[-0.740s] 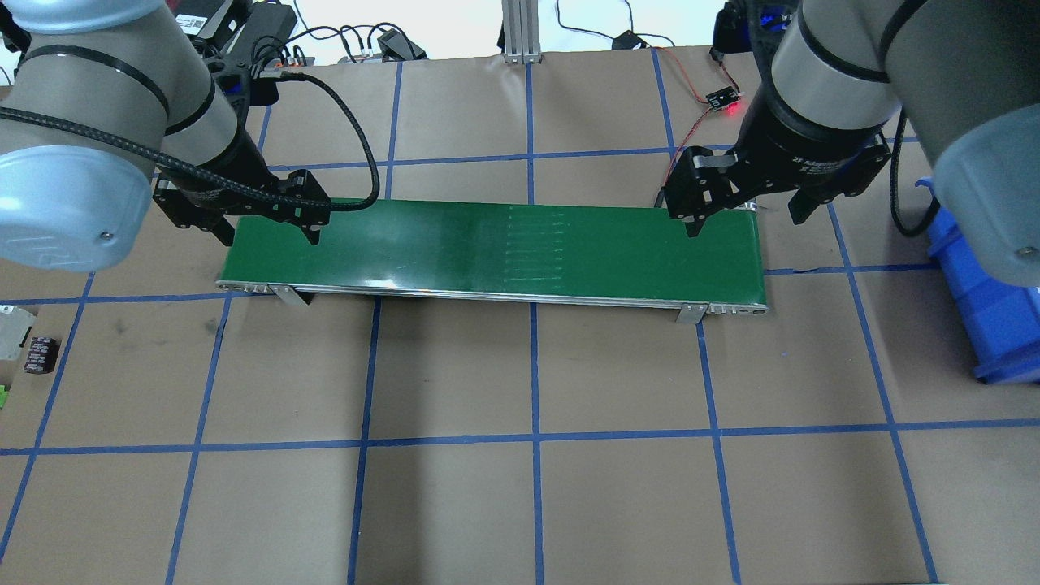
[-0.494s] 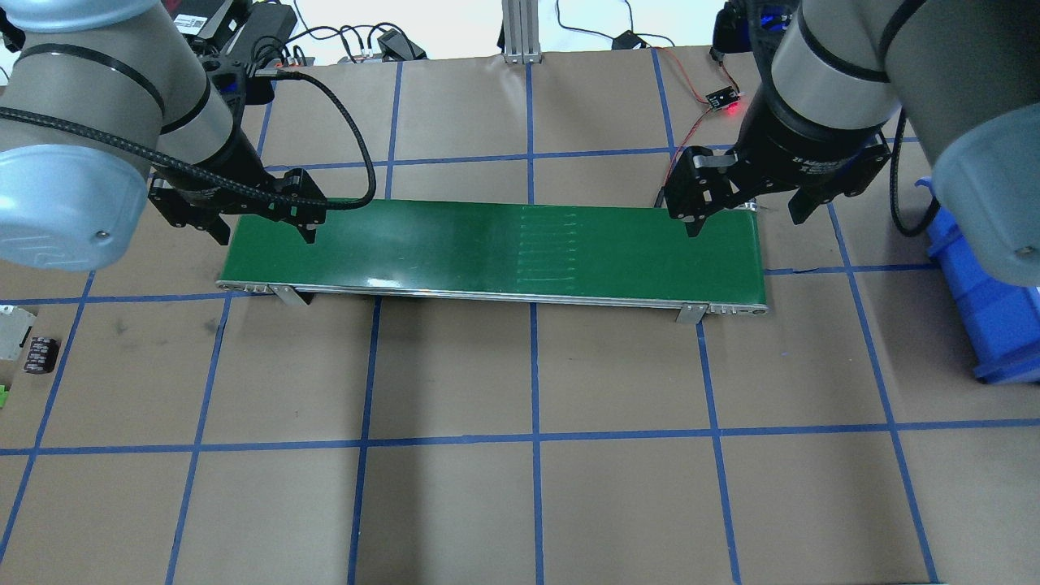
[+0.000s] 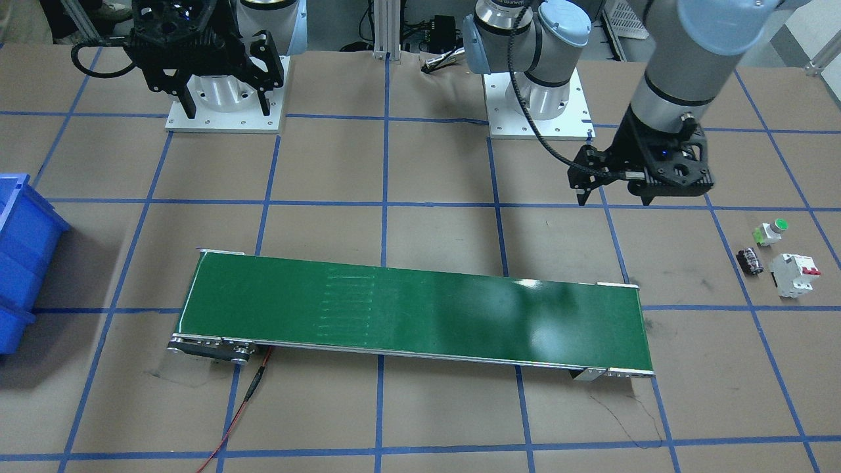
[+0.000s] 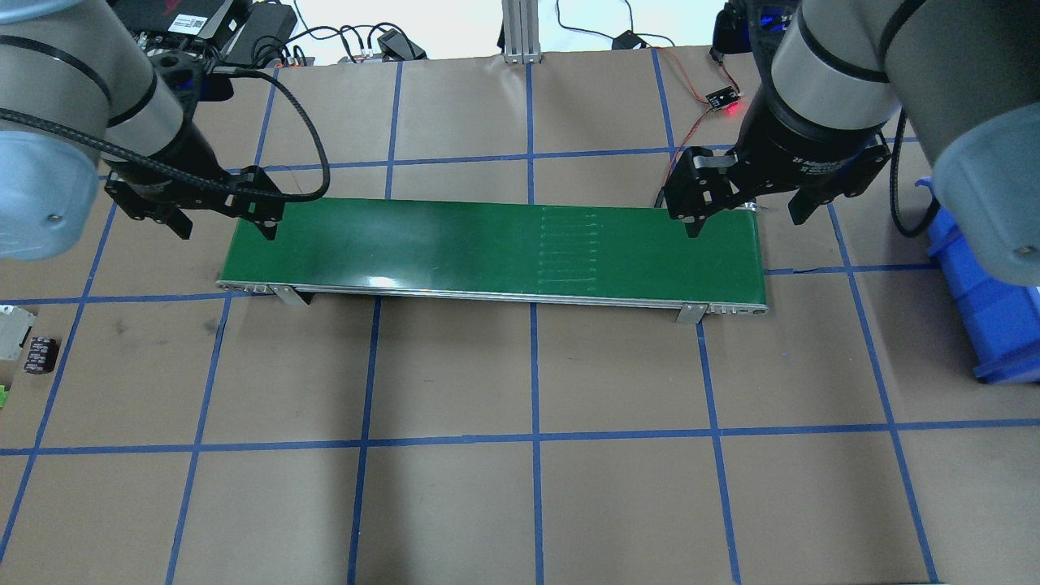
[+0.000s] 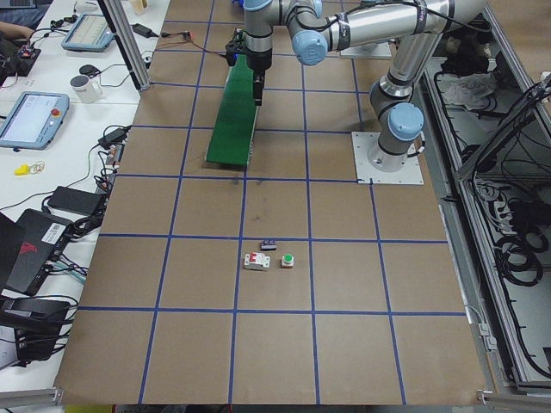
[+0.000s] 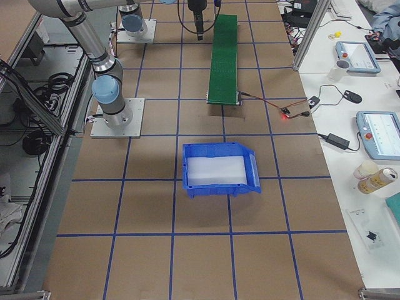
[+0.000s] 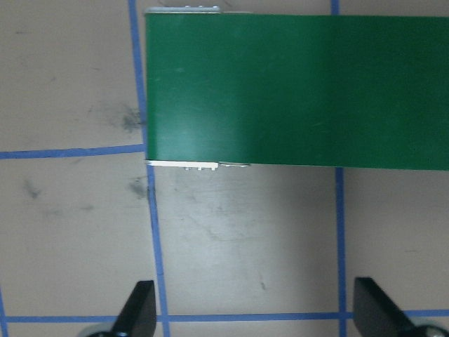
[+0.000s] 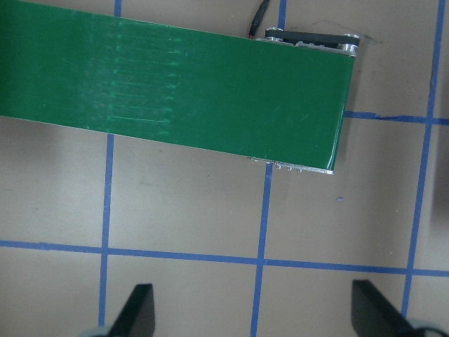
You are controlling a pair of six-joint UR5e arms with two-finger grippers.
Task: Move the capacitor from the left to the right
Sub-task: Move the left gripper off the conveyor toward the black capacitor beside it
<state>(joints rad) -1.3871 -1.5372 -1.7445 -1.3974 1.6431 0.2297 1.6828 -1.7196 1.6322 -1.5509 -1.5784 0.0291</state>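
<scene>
The capacitor (image 4: pixel 41 355), small and black with pale ribs, lies on the table's far left edge; it also shows in the front view (image 3: pixel 750 260) and the left side view (image 5: pixel 269 245). My left gripper (image 4: pixel 226 229) is open and empty, hanging above the left end of the green conveyor belt (image 4: pixel 487 244), well behind and to the right of the capacitor. It also shows in the front view (image 3: pixel 614 198). My right gripper (image 4: pixel 743 225) is open and empty above the belt's right end. Neither wrist view shows the capacitor.
A white circuit breaker (image 3: pixel 794 274) and a green-capped push button (image 3: pixel 772 230) lie beside the capacitor. A blue bin (image 4: pixel 983 309) stands at the table's right edge. A red wire (image 4: pixel 691 122) and a small lit board lie behind the belt's right end.
My left arm has moved to the left, toward the belt's left end. The faint marks on the belt have shifted to the right. The right arm has not moved.
</scene>
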